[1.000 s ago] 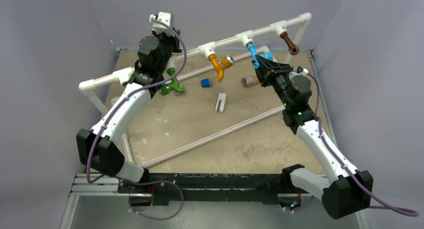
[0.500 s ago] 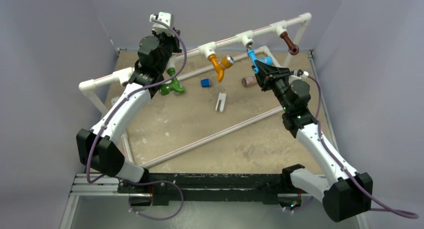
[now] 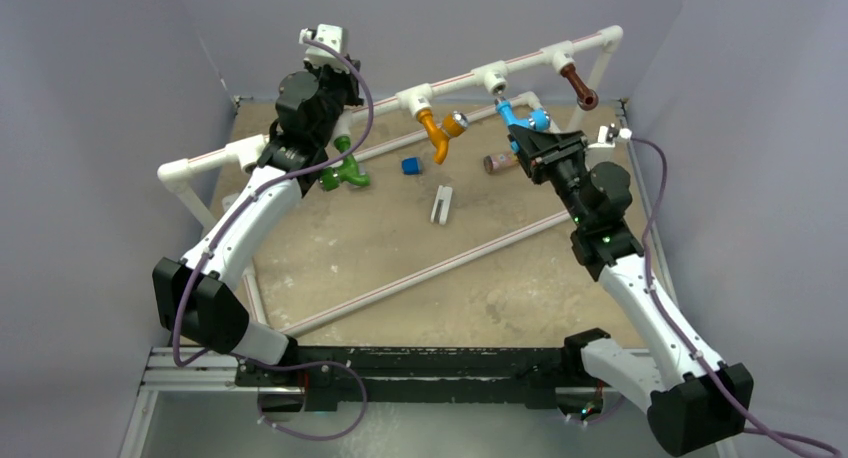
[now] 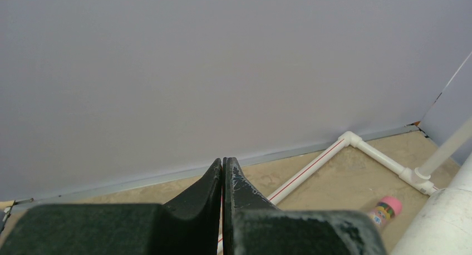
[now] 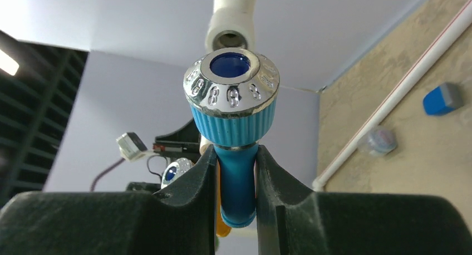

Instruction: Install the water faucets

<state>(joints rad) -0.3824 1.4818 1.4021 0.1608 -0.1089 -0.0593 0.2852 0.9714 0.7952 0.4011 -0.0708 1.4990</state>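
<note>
While the right gripper point(image 5: 236, 174) is pinching the blue faucet point(image 5: 234, 91) by its smooth stem, the left gripper point(image 4: 222, 174) is staying clamped shut on nothing.
The right jaws are standing only slightly apart, their black pads pressing both sides of the glossy plastic tube below its ribbed collar and studded silver knob. The faucet is hanging just under a tee of the white pipe frame point(image 3: 455, 81); whether it is seated there cannot be told. The orange faucet point(image 3: 436, 133) and brown faucet point(image 3: 577, 85) are hanging from the same rail, and the green faucet point(image 3: 345, 171) is sitting by the left arm. Since a second ago the right gripper has been turning almost in place, tilting the blue faucet; the left arm is holding its pose.
</note>
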